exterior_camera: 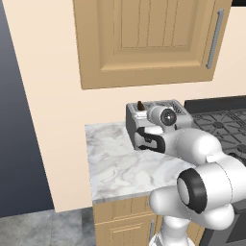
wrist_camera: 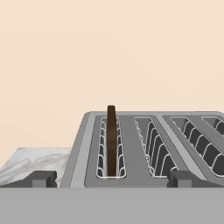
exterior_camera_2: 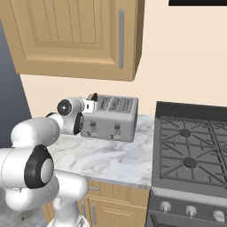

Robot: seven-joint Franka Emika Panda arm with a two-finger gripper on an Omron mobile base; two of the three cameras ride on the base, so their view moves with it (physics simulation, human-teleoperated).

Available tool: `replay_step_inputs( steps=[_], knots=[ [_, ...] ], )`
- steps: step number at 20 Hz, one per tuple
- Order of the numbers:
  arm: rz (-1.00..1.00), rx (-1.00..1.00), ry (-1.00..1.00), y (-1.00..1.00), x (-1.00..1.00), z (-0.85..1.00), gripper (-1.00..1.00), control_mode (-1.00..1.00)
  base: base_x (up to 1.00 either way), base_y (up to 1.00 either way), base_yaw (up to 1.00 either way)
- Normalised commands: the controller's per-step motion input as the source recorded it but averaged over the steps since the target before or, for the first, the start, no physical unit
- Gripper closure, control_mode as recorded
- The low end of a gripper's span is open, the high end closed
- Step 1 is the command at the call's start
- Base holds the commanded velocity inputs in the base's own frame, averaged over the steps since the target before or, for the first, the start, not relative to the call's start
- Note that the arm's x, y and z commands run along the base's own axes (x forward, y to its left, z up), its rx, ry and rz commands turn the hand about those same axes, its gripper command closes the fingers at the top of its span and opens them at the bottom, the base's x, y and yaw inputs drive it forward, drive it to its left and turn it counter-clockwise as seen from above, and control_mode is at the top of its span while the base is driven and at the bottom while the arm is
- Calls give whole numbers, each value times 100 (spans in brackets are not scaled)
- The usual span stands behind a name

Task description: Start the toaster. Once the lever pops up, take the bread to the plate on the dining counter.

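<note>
Bread stands upright in toaster's leftmost slot.

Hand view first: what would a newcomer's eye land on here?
The bread, a dark slice standing on edge in the leftmost slot of the grey toaster. The open gripper faces it, fingertips low on either side. Beside the toaster sits a black stove.

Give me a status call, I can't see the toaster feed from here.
Hand open, empty, at the toaster's end. Bread upright in the end slot, sticking out. Nothing between hand and bread.
</note>
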Motion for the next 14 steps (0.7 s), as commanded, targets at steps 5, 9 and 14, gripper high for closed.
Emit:
replay_step_inputs(
  steps=[5,9,14],
  knots=[
    [0,0,0,0,0,0,-100,-100,0,0,0],
    [0,0,1,0,5,0,-100,-100,0,0,0],
    [0,0,0,0,16,-2,-100,-100,0,0,0]
  ],
)
